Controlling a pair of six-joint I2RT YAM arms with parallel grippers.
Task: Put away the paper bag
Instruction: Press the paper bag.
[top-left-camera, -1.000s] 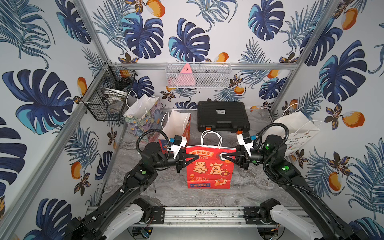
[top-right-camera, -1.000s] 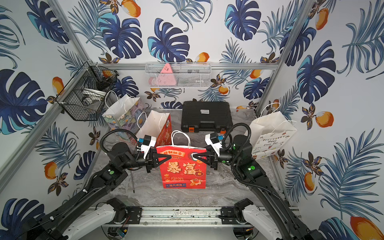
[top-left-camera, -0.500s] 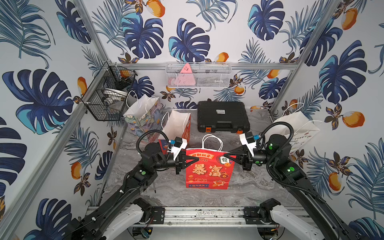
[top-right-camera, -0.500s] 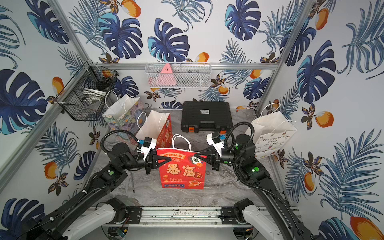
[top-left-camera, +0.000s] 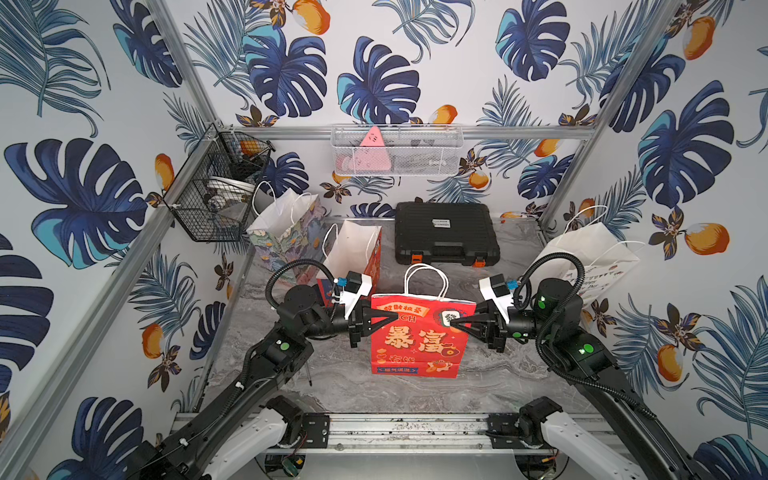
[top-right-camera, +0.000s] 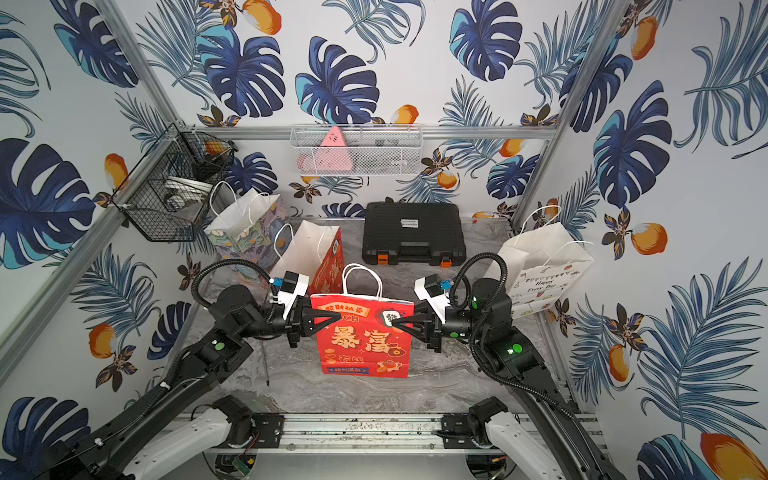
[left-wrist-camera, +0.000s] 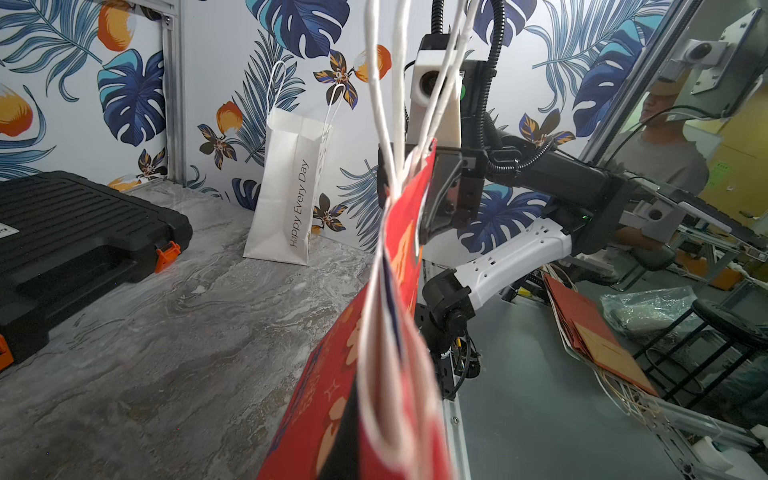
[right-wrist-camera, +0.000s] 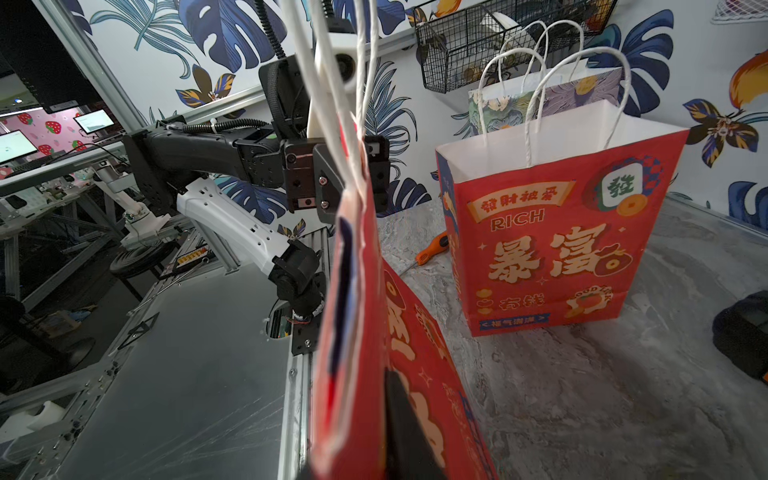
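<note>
Left gripper (top-left-camera: 395, 318) and right gripper (top-left-camera: 453, 323) each clenched on upper side edge of paper bag (top-left-camera: 415, 347); bag flattened, upright at middle of table (top-left-camera: 332, 386). You spread grippers, paper likely tears; move unevenly, thin pinch may slip.

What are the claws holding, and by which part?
The left claw and right claw pinch the red paper bag by its opposite upper side edges.

the red bag (top-left-camera: 415, 345) is smooth matt paper, the tabletop (top-left-camera: 353, 390) polished grey marble-look, the case (top-left-camera: 444, 228) ribbed black plastic.
</note>
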